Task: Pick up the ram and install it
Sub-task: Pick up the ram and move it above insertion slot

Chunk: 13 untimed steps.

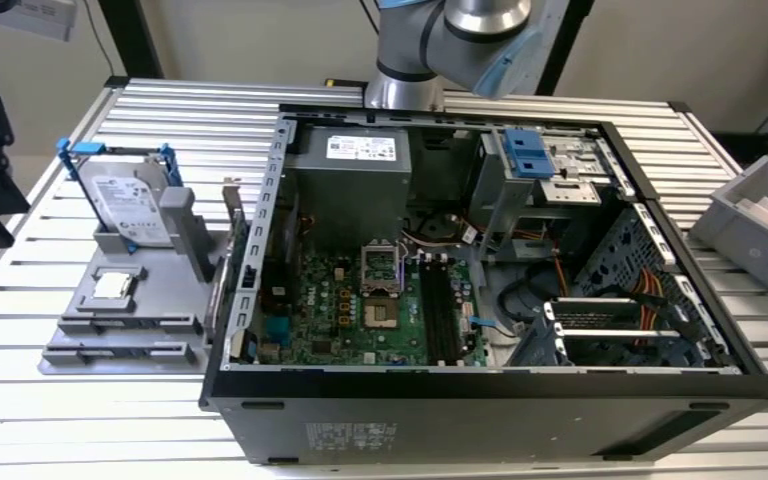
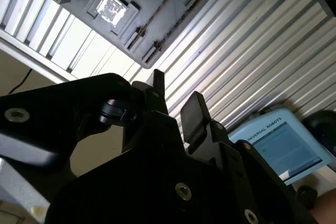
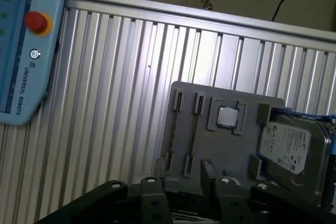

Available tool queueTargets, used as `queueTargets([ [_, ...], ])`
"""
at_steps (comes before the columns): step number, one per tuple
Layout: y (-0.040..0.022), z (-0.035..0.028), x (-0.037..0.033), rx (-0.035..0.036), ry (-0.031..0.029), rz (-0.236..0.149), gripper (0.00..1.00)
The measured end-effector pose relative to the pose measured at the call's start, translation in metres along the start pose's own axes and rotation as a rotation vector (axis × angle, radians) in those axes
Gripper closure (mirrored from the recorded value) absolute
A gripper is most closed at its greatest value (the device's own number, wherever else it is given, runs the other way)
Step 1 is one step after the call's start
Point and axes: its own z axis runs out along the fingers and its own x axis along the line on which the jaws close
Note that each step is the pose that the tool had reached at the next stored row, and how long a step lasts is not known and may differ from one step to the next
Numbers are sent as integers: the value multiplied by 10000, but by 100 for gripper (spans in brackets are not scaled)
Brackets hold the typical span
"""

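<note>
Gripper (image 3: 184, 178) seen in both wrist views: the two black fingers (image 2: 195, 107) stand apart, with nothing between them.

Ram (image 3: 193, 135) stands on edge in the grey holder (image 3: 233, 153), which sits on the ribbed metal table (image 3: 115, 77). It is in the slot pair nearer the small square silver chip (image 3: 227, 116). In the second wrist view it reads as a thin brownish line (image 2: 156, 9) beside the same chip. I could not pick the stick out in the exterior view.

Ram vs. tool: in the first wrist view the stick's long axis runs roughly toward the gap between the fingers. The two are clear of each other, no contact.

The hard drive (image 3: 286, 148) is racked at the holder's far side, beyond the chip.

In the exterior view the holder is at the exterior view's left, just beside the open computer case (image 1: 491, 400). The black motherboard slots (image 1: 435, 310) lie inside it (unfilled, as far as this view shows). The arm (image 1: 451, 40) shows behind the case.
</note>
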Motion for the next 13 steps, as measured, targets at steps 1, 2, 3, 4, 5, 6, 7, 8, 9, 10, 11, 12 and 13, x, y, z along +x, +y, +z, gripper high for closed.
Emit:
queueTargets([
  [1, 0, 0, 0, 0, 1, -15, 0],
  [2, 0, 0, 0, 0, 1, -28, 0],
  [3, 0, 0, 0, 0, 2, -42, 0],
  [4, 0, 0, 0, 0, 2, -55, 0],
  [5, 0, 0, 0, 0, 2, -55, 0],
  [6, 0, 0, 0, 0, 1, -56, 0],
  [7, 0, 0, 0, 1, -1, -55, 0],
  [8, 0, 0, 0, 1, -2, -55, 0],
  [9, 0, 0, -1, 1, -3, -55, 0],
  [10, 0, 0, -1, 1, -4, -56, 0],
  [11, 0, -1, 0, -1, -4, -56, 0],
  [12, 0, -1, 0, 0, -5, -56, 0],
  [13, 0, -1, 0, 0, -6, -55, 0],
])
